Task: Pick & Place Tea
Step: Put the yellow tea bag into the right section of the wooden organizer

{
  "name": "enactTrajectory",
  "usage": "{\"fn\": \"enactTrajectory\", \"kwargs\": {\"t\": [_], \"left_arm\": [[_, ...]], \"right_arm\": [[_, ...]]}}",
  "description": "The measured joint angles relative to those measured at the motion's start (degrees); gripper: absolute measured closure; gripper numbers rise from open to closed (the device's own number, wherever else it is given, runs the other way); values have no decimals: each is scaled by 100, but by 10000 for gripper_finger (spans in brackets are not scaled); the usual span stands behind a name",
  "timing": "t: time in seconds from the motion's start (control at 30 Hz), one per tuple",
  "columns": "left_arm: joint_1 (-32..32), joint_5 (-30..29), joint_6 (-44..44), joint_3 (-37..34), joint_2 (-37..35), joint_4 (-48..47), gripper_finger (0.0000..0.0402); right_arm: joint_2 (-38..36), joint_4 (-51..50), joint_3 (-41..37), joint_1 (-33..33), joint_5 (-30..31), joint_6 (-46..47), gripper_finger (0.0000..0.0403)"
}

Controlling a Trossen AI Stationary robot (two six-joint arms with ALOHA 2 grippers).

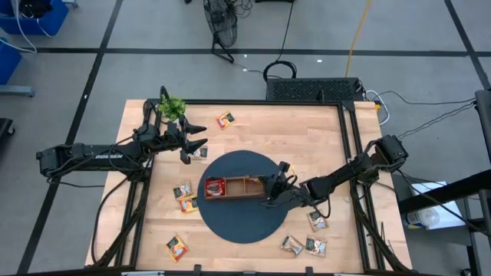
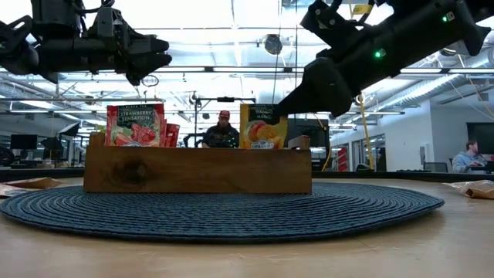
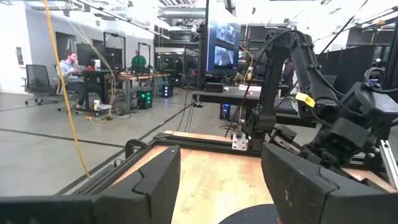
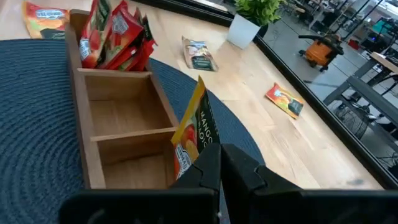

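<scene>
Right arm lowers an orange sachet into the tray's end compartment

The round dark blue woven mat [image 1: 244,218] sits mid-table under the brown three-compartment wooden tray [image 4: 112,127], giving both arms reach. Red sachets [image 4: 115,37] already fill one end compartment, so colours look sorted by slot. The right gripper [image 4: 219,163] is pinched tight on the upright orange mango tea sachet [image 4: 194,134], edge-down over the opposite end compartment, apparently to slide it in. The left gripper [image 1: 196,138] hangs raised and half-spread, holding nothing, near the small green potted plant [image 1: 172,106]. Other sachets lie scattered on the table.
</scene>
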Motion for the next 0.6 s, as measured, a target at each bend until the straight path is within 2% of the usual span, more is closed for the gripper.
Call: {"fn": "enactTrajectory", "kwargs": {"t": [0.6], "left_arm": [[-1, 1, 0, 0, 0, 0, 176]], "right_arm": [[181, -207, 7, -187, -320, 188, 403]]}}
